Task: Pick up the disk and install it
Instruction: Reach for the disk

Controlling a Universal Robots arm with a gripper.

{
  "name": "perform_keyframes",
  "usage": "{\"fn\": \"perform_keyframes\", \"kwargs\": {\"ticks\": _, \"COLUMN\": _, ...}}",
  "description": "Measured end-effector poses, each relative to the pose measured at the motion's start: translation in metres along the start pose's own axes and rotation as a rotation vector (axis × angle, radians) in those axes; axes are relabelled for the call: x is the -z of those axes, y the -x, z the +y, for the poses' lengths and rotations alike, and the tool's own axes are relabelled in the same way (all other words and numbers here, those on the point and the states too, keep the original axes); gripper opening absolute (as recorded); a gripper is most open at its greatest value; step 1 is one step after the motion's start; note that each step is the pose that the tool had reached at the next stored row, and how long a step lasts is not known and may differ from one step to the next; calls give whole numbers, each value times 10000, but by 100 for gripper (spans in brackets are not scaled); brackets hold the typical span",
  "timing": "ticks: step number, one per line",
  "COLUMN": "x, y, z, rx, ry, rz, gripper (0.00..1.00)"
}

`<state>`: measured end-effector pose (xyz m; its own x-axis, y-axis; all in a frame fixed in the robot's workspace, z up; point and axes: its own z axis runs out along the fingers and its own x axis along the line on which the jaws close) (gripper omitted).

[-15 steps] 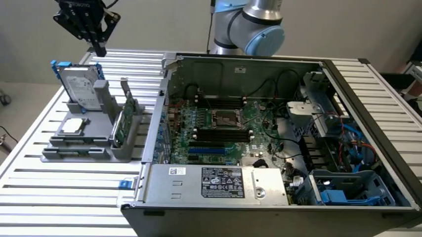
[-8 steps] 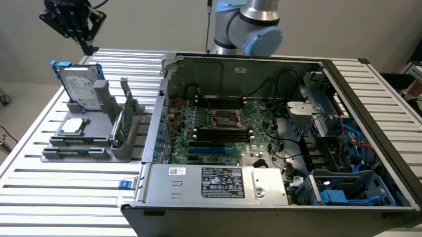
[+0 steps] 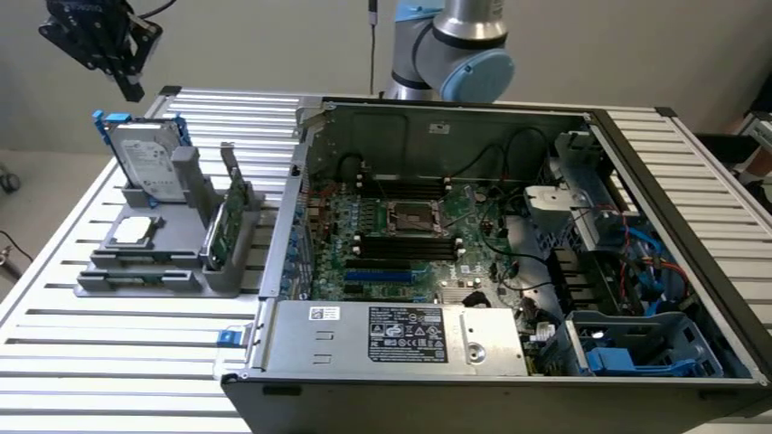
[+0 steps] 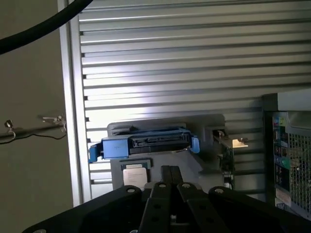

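Note:
The disk stands upright in the grey holder at the exterior view's left, silver with a white label and a blue frame. My gripper hangs in the air above it, clear of its top edge. In the wrist view the disk shows edge-on, its blue frame and connector facing the camera. The gripper is shut there, its two black fingers pressed together with nothing between them.
The holder also carries a small square silver chip and a thin green card. An open computer case with a motherboard and blue drive bay fills the exterior view's right half. All rests on a slatted metal table.

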<state>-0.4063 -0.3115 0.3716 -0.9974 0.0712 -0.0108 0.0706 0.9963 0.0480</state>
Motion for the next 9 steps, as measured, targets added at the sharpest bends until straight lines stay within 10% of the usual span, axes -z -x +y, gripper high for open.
{"fn": "perform_keyframes", "kwargs": {"ticks": 9, "x": -26, "y": -312, "z": 34, "rx": 31, "ry": -5, "rz": 84, "gripper": 11}}
